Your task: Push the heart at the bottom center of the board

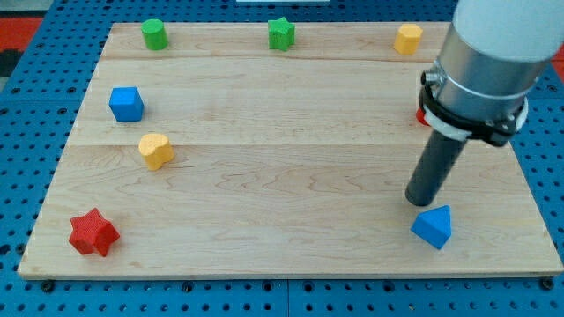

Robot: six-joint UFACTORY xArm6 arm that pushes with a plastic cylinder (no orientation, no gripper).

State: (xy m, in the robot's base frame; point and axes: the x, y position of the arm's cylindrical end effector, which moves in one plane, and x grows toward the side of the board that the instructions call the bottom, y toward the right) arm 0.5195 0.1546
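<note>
Camera view: a pale wooden board point(291, 167) on a blue pegboard surface point(26, 123); every place below is given relative to the board.
Yellow heart point(155, 151): left part of the board, about midway between its top and bottom edges, resting alone.
My tip point(418, 199): lower right part of the board, the dark rod coming down from a grey cylinder; it carries no jaws, so nothing spreads or pinches.
Blue triangular block point(433, 226): near the board's bottom right, just below and right of my tip, narrowly apart.
Blue cube point(126, 103): left side, above the heart.
Red star point(93, 233): bottom left corner.
Green cylinder point(154, 34): top edge, left.
Green star point(281, 34): top edge, centre.
Yellow hexagonal block point(408, 39): top edge, right.
Red block point(422, 114): right side, mostly hidden behind the arm; shape unclear.
</note>
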